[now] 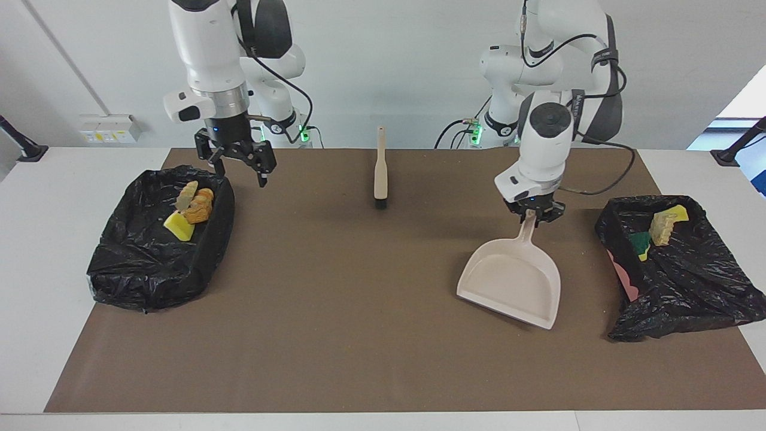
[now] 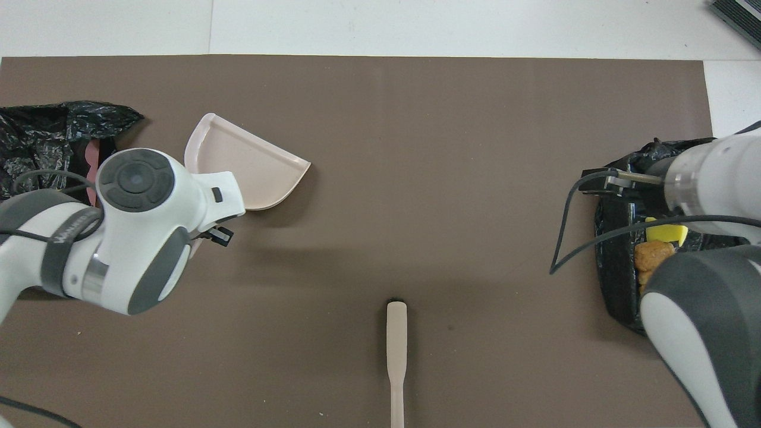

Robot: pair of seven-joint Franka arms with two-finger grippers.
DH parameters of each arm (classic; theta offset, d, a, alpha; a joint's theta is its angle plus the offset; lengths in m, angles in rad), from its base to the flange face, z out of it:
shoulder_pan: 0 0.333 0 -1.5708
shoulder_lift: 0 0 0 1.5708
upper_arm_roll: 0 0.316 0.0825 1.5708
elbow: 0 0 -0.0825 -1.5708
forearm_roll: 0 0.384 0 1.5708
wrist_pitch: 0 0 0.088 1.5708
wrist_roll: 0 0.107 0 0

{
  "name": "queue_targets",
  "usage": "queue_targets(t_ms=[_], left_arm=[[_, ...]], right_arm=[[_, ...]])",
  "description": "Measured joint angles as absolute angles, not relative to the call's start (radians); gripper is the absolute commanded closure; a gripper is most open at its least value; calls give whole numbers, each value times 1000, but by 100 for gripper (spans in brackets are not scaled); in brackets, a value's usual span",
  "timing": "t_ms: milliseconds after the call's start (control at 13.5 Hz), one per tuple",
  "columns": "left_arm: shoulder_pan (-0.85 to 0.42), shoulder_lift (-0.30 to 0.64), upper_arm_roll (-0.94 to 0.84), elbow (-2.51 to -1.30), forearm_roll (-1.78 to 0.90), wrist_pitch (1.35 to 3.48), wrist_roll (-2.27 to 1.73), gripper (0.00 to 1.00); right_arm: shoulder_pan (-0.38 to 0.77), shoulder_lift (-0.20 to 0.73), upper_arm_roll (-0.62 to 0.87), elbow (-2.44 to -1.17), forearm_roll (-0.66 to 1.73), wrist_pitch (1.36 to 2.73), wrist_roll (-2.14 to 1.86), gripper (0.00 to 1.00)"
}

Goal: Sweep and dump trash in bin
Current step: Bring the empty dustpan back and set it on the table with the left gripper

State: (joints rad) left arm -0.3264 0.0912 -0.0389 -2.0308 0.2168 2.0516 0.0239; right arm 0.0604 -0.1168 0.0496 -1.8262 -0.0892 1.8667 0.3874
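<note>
Left gripper (image 1: pixel 530 214): clamped on the handle of the dustpan (image 1: pixel 512 280), pan above the mat.
Right gripper (image 1: pixel 239 163): jaws apart, holding nothing, over the rim of one bin (image 1: pixel 137 263).
Trash (image 1: pixel 192 209): three bits in that bin; more (image 1: pixel 658 230) in the other bin (image 1: pixel 688 281).
Brush (image 1: pixel 380 173): mid-mat, close to the robots.

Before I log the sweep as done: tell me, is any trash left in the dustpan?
No. The dustpan held by the left gripper shows only its bare beige floor.

Trash (image 1: pixel 192 211) heaped in one black-lined bin (image 1: pixel 149 263), more trash (image 1: pixel 661 230) in another bin (image 1: pixel 688 281)
</note>
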Motion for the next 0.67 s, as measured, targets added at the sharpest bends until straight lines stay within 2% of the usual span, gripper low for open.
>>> queue_targets(t_ms=[222,667], left_arm=[[-436,143,-37,-1996,160,2087,-181,100],[-575,258,-37,-1820,83,2087,-444,100]], right_arm=[[60,-128,-1,-1757,-89,1767,268,0],[57,-130,-118,-1621,-66,1570,68,0]])
